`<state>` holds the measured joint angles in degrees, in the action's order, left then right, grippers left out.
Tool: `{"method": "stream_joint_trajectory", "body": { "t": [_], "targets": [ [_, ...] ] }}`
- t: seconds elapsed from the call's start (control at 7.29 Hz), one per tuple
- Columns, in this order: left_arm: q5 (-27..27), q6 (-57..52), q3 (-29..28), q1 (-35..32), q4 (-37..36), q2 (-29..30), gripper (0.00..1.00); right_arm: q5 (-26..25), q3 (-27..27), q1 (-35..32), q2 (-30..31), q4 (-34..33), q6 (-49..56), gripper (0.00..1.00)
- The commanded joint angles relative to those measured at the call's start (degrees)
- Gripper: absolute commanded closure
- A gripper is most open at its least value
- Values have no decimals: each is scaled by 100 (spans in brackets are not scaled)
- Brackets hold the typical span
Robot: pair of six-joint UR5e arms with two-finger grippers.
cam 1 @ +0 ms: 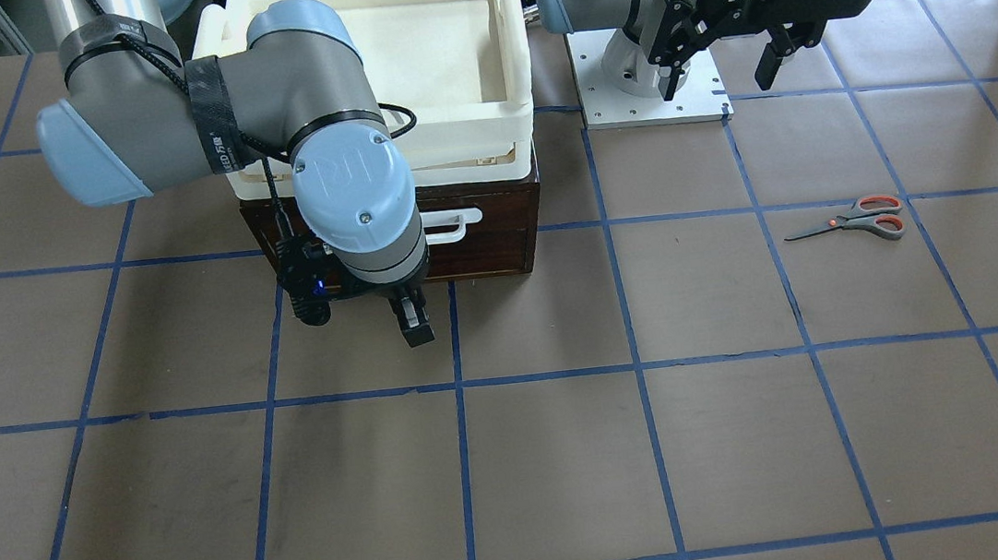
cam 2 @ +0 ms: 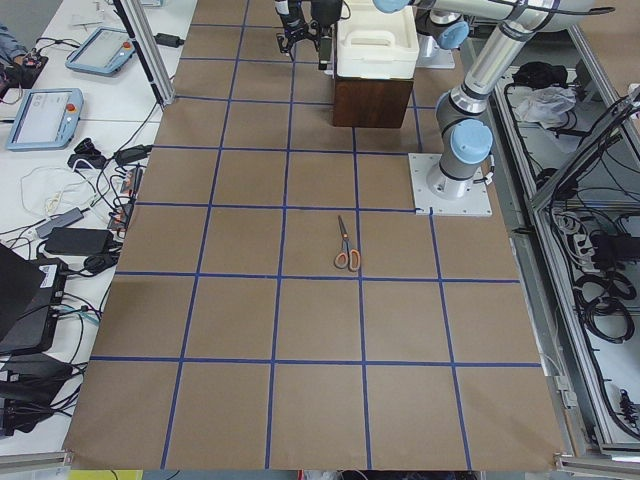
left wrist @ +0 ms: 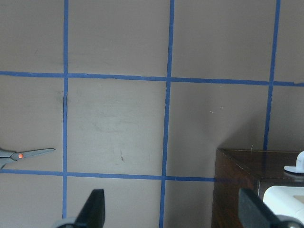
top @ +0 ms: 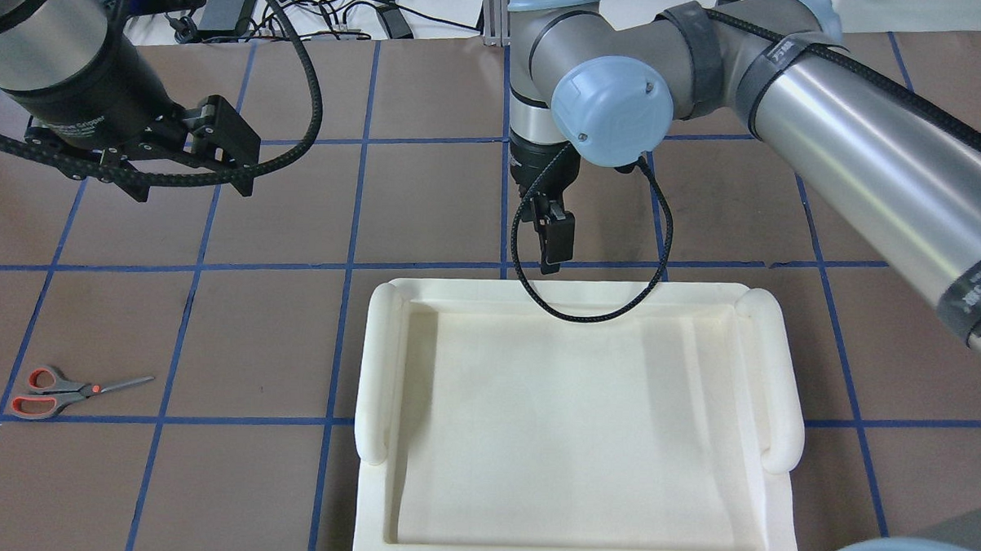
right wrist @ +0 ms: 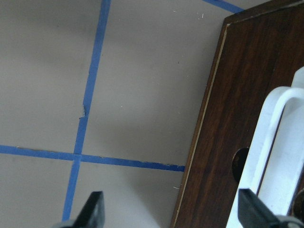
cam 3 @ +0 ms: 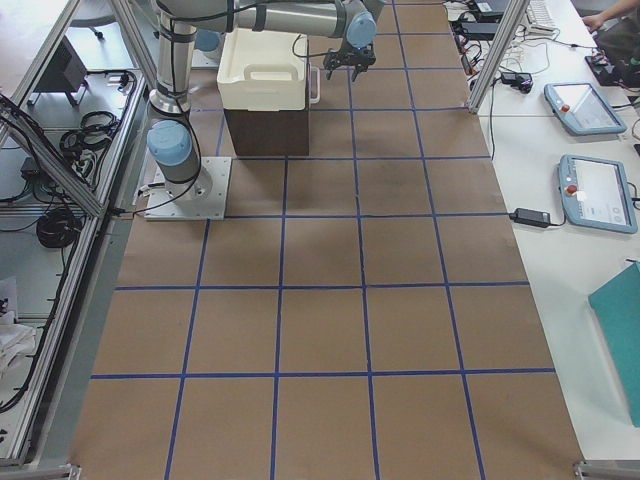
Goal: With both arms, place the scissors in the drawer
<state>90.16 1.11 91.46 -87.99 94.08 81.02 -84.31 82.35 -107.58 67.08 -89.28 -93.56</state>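
The scissors [cam 1: 864, 219] lie flat on the brown table, blades shut; they also show in the overhead view [top: 62, 389] and at the left edge of the left wrist view [left wrist: 21, 155]. The drawer [cam 1: 495, 239] is shut, with its dark brown front and white loop handle [cam 1: 456, 225] facing outward. My right gripper [cam 1: 364, 317] is open and empty just in front of the drawer front [right wrist: 223, 123], beside the handle [right wrist: 278, 156]. My left gripper [cam 1: 725, 66] is open and empty, held high near its base, well apart from the scissors.
A white foam tray [top: 377, 361] sits on top of the drawer's box. The left arm's white base plate [cam 1: 657, 106] stands beside the box. Blue tape lines grid the table. Tablets and cables lie on the side benches [cam 2: 45, 110].
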Motion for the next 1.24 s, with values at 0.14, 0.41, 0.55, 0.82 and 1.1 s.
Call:
{"method": "stream_joint_trajectory", "body": {
  "t": [0.14, 0.41, 0.55, 0.82, 1.1],
  "targets": [
    [-16, -1499, 221, 167, -48, -16, 0, 37, 79, 0, -11, 244, -22, 0],
    [168, -3204, 975, 928, -65, -25, 0, 37, 220, 0, -11, 236, -49, 0],
    [473, -4084, 1309, 1350, -66, -25, 2, 46, 220, 0, -11, 244, -49, 0],
    [503, -6163, 1637, 2508, -302, 97, 7, 46, 290, 0, -28, 244, -49, 0],
    [494, -8460, 2215, 3889, -985, 255, 5, 55, 290, 0, -63, 314, -49, 0]
  ]
}}
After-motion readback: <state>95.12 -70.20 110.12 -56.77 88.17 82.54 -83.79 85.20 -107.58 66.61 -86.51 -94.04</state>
